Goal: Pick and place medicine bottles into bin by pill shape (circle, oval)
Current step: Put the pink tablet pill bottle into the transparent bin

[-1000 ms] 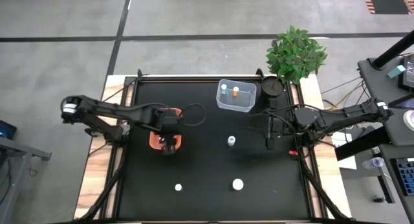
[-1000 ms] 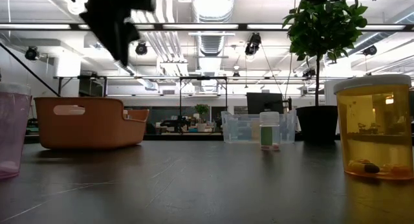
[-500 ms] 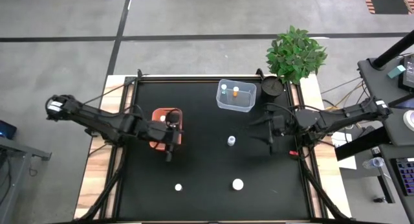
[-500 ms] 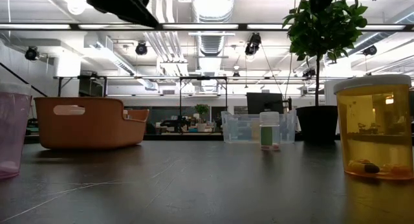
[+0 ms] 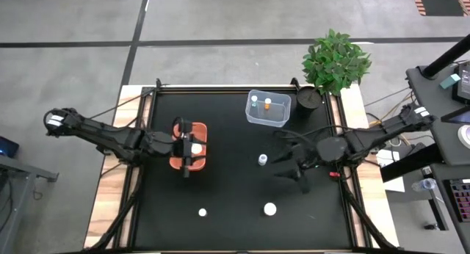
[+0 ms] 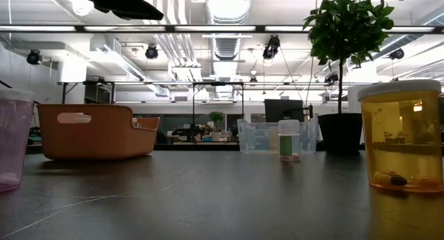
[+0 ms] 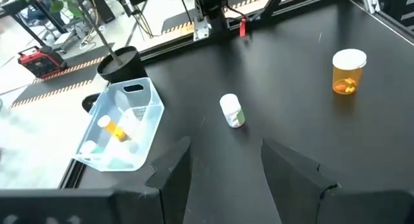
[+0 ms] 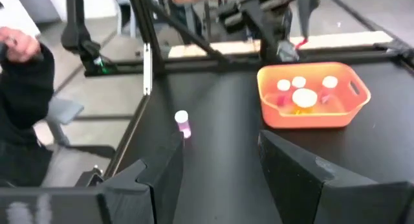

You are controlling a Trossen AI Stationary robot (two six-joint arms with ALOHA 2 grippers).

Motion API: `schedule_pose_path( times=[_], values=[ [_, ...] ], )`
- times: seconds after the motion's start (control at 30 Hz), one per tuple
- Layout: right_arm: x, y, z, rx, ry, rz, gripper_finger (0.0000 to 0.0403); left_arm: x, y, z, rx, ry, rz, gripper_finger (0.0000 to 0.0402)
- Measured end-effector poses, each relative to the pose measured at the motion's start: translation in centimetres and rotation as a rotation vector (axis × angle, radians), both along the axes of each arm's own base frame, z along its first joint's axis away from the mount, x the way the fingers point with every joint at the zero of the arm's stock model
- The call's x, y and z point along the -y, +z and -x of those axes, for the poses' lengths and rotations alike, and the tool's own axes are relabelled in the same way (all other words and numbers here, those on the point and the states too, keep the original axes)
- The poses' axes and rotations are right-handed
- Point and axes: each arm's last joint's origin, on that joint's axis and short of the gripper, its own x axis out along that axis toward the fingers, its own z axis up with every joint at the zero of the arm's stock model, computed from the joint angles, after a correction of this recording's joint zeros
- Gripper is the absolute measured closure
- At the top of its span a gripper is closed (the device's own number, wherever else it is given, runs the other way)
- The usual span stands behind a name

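Fingers on both arms stand wide and hold nothing. Ahead of the left gripper (image 7: 223, 179) fingers a small white-capped bottle (image 7: 231, 111) stands on the black counter (image 7: 310, 146), an amber bottle (image 7: 348, 71) farther off; the clear bin (image 7: 119, 127) lies beside. Ahead of the right gripper (image 8: 217, 175) fingers sit a pinkish bottle (image 8: 183, 123) and the orange bin (image 8: 314, 98). These bottles look light, rigid, likely slippery; gripping mid-body under the cap seems safest.
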Motion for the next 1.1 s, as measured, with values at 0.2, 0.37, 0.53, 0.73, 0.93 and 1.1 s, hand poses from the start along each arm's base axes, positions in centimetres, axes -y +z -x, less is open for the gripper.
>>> schedule_pose_path(
  times=[0.2, 0.37, 0.53, 0.73, 0.93, 1.1],
  values=[
    [-1.5, 0.8, -3.9, -0.103, 0.001, 0.043, 0.0213, -0.2, 0.2, 0.9, 0.019, 0.0, 0.002, 0.0233],
    [-3.1, 0.7, -7.9, -0.128, 0.028, 0.121, 0.0213, -0.3, 0.5, 1.4, 0.034, -0.017, -0.038, 0.0233],
    [-4.8, 0.0, -12.3, -0.141, 0.056, 0.195, 0.0213, -0.4, 0.8, 1.8, 0.045, -0.045, -0.116, 0.0233],
    [-6.7, -1.5, -17.3, -0.144, 0.084, 0.266, 0.0213, -0.7, 1.3, 2.9, 0.067, -0.049, -0.126, 0.0233],
    [-8.2, -3.7, -21.4, -0.155, 0.101, 0.31, 0.0213, -1.0, 1.6, 3.9, 0.085, -0.047, -0.119, 0.0233],
    [-8.7, -6.1, -24.0, -0.214, 0.104, 0.335, 0.0213, -1.1, 2.0, 4.6, 0.108, -0.046, -0.116, 0.0233]
  ],
)
